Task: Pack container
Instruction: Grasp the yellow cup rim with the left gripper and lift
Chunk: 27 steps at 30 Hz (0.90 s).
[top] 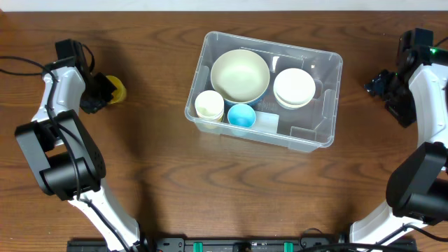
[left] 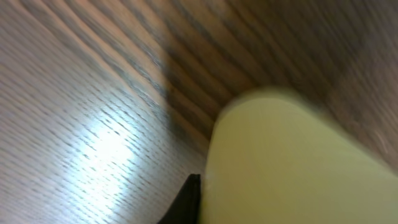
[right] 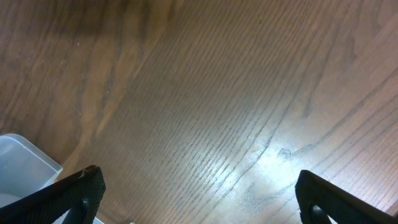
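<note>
The container (top: 334, 105) is a large clear bin in the middle of the table. It holds a large cream bowl (top: 240, 74), stacked white bowls (top: 294, 87), a cream cup (top: 209, 104) and a blue cup (top: 241, 115). A yellow cup (top: 115, 89) is at the far left. My left gripper (top: 98, 92) is on it; in the left wrist view the yellow cup (left: 298, 162) fills the lower right of the frame and one black finger presses against it. My right gripper (top: 381, 85) is open and empty to the right of the bin, over bare wood (right: 199, 199).
A corner of the container (right: 22, 163) shows at the lower left of the right wrist view. The wooden table (top: 140, 175) stretches round the bin. Both arm bases stand at the front corners.
</note>
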Available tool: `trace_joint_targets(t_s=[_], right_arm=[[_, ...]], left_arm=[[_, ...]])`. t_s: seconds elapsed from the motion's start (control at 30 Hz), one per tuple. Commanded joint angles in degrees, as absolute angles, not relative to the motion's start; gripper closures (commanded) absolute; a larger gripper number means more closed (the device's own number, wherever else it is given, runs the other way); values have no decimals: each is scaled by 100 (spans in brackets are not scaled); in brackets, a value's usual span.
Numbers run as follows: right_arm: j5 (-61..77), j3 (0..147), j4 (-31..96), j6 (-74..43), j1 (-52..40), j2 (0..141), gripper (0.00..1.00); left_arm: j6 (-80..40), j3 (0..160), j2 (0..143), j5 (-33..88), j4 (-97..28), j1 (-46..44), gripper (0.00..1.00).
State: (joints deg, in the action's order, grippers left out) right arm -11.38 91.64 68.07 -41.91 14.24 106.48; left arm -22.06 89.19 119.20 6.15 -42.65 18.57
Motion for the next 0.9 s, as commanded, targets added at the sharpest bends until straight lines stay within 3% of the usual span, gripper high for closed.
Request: trace_joint_targets(t_s=[0.0, 0.27, 0.53, 0.73, 0.87], right_arm=[[-1197, 9148, 6810, -4281, 1463, 10578, 1], [-1197, 9148, 6810, -4281, 1463, 10578, 1], [-1197, 9148, 6810, -4281, 1463, 10578, 1], [-1197, 9148, 6810, -4281, 1463, 10578, 1], [-1197, 9148, 6810, -4281, 1463, 10578, 1]], left_arm=[[-2150, 8901, 11813, 607, -4322, 1870, 94], [-2102, 8908, 10600, 1107, -4320, 1868, 94], [-1420, 8910, 8095, 3022, -4071, 1406, 94], [54, 8908, 6810, 2880, -4320, -425, 94], [200, 8906, 6810, 1612, -4480, -1848, 94]])
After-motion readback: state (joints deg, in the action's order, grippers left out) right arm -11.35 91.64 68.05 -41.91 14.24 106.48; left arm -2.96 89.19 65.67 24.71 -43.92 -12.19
